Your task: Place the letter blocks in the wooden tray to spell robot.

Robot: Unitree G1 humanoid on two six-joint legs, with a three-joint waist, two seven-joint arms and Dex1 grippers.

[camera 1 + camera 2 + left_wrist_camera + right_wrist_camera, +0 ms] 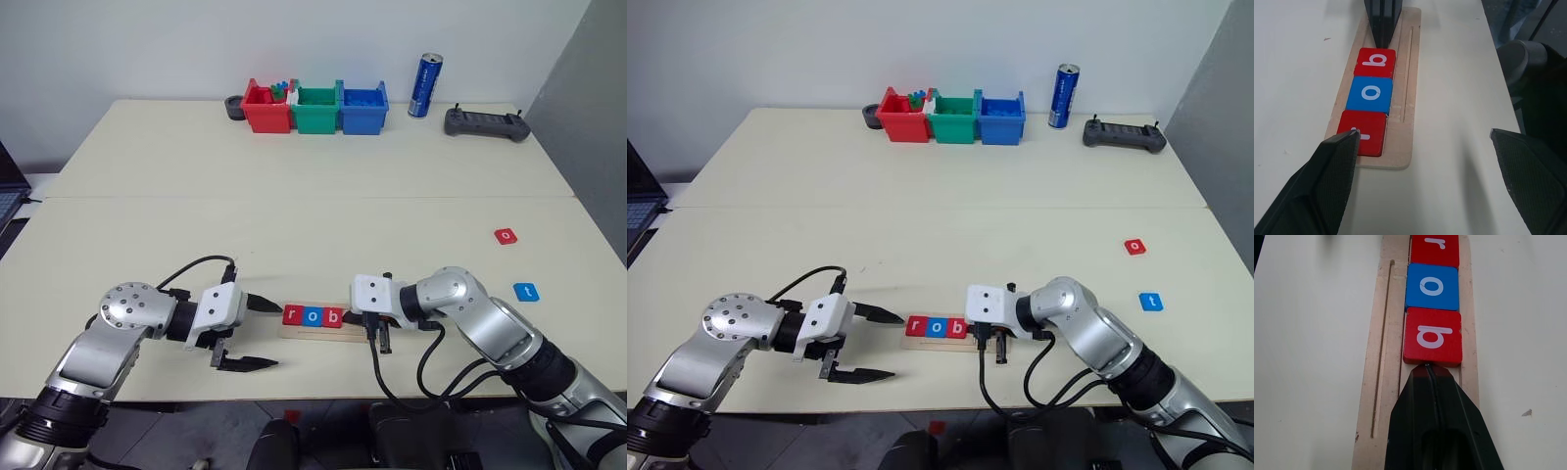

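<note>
This looks like a robotics lab or test room: a plain pale table against a bare white wall. Plastic bins of toy bricks, a drink can and a handheld controller sit along its far edge, a laptop beside it.

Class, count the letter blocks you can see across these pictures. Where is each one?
5. The r, o and b sit side by side in the wooden tray; another o and the t lie loose on the table's right.

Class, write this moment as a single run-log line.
tray: r, o, b placed | right gripper: shut, tip at b block | left gripper: open beside tray | loose: red o, blue t
</note>
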